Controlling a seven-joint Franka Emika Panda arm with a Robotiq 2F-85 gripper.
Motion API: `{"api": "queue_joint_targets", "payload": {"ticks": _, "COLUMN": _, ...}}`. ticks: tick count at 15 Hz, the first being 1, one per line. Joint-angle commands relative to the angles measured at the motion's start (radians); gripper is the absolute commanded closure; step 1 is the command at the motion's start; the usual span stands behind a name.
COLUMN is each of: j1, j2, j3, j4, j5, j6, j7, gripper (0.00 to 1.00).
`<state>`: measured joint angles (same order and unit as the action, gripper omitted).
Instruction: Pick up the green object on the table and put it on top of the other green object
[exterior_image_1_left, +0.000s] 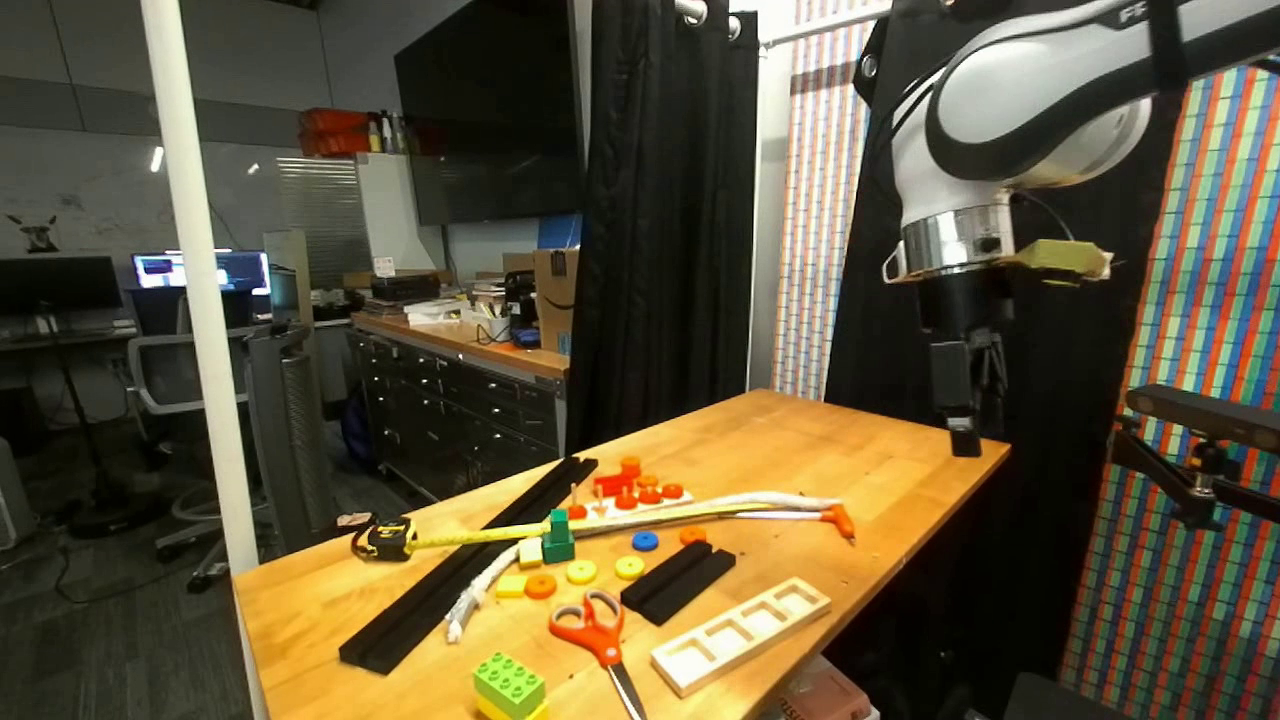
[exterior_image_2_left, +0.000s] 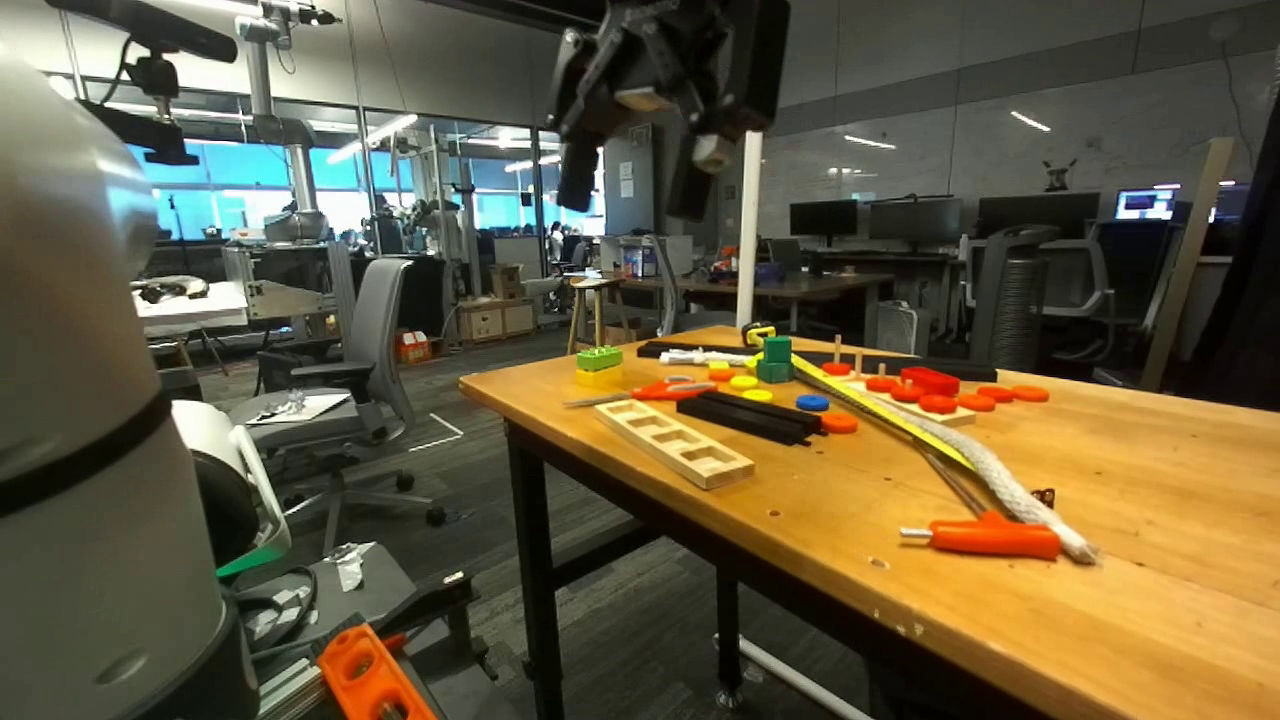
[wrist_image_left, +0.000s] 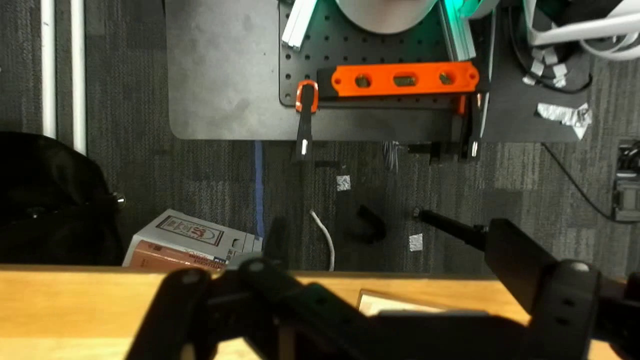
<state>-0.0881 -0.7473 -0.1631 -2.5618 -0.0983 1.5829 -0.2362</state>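
Observation:
One small piece is clearly yellowish-green. There are small yellow discs and yellow square pieces in mid-table. Behind them a dark green block stands on another dark green block; both also show in an exterior view. A yellowish-green studded brick sits on a yellow brick near the table's front; it also shows in an exterior view. My gripper is open and empty, high above the table, away from all these pieces. The wrist view shows none of them.
Around the pieces lie orange scissors, black rails, a wooden tray, a tape measure, a white rope, an orange-handled tool and a board with red rings. The table edge crosses the wrist view.

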Motion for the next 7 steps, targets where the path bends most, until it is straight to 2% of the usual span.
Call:
{"api": "queue_joint_targets", "payload": {"ticks": 1, "j1": 0.008, "j2": -0.052, "j3": 0.000, "j4": -0.022, "j5": -0.005, "j6": -0.030, "j7": 0.004, "gripper": 0.00}}
{"api": "queue_joint_targets", "payload": {"ticks": 4, "j1": 0.014, "j2": -0.165, "j3": 0.009, "j4": -0.074, "j5": -0.009, "j6": -0.056, "j7": 0.008, "gripper": 0.00}}
{"api": "queue_joint_targets", "payload": {"ticks": 7, "j1": 0.014, "j2": -0.180, "j3": 0.009, "j4": -0.087, "j5": -0.011, "j6": -0.056, "j7": 0.009, "gripper": 0.00}}
